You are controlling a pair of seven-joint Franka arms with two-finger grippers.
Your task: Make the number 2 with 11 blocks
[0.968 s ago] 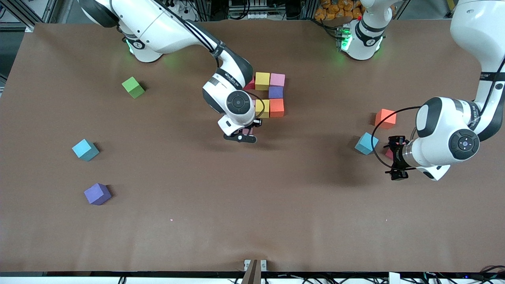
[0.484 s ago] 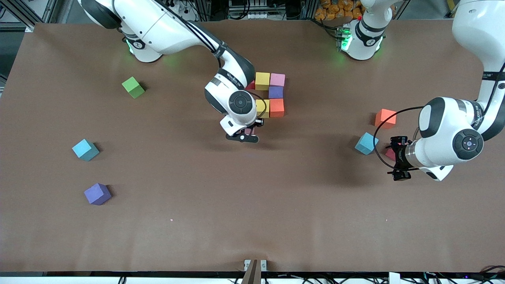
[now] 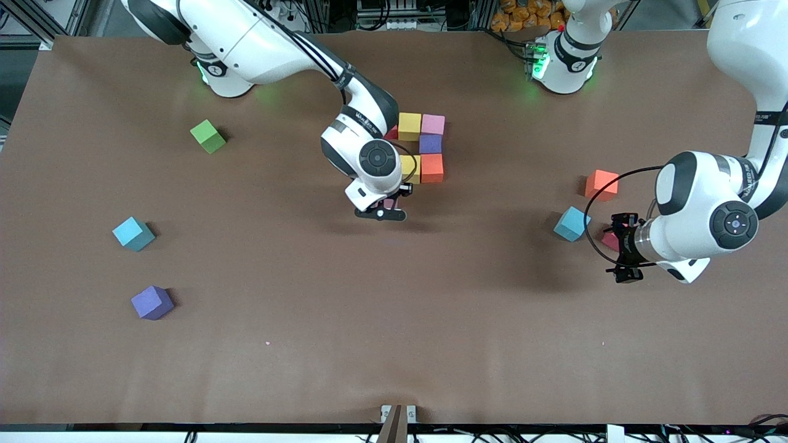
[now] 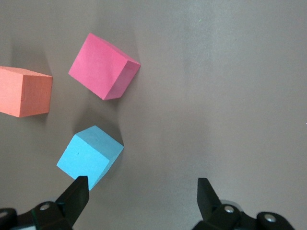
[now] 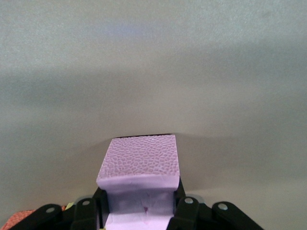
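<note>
Your right gripper [image 5: 139,211] pinches a pale pink foam cube [image 5: 140,168] over the brown table [image 3: 394,320], beside the cluster of coloured foam blocks [image 3: 422,147]. Your left gripper [image 4: 139,196] hangs spread above the table, near that cluster's loose light blue foam cube [image 4: 89,155].

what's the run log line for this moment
right gripper: shut on pink block, beside cluster | left gripper: open, over table by light blue block

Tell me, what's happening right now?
Right gripper shut on pink block, beside block cluster. Left gripper open, over blue block. Nothing blocking.
</note>
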